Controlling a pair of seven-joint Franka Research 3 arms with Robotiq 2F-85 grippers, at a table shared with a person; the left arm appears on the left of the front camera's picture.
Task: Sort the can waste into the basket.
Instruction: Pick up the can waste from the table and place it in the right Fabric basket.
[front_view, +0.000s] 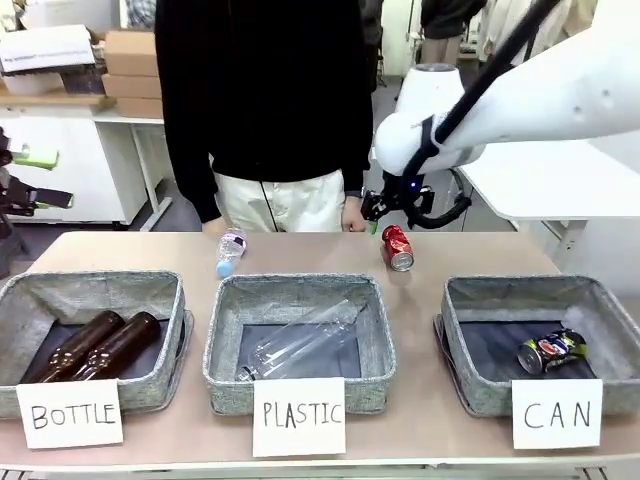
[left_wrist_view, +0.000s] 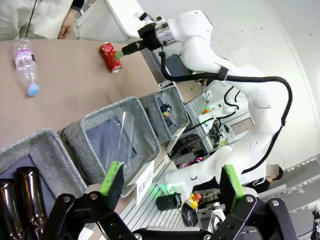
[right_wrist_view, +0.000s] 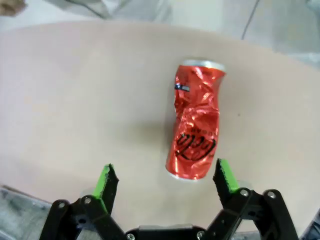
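A light brown table (front_view: 300, 250) is seen across the lower half of the front view. Three grey woven baskets are set in a row along its near edge: one carded "BOTTLE" (front_view: 95, 290) at lower left, one carded "PLASTIC" (front_view: 298, 288) at centre, one carded "CAN" (front_view: 540, 292) at lower right. Behind them, a clear plastic bottle (front_view: 230, 251) is laid left of centre, and a dented red can (front_view: 397, 247) right of centre.
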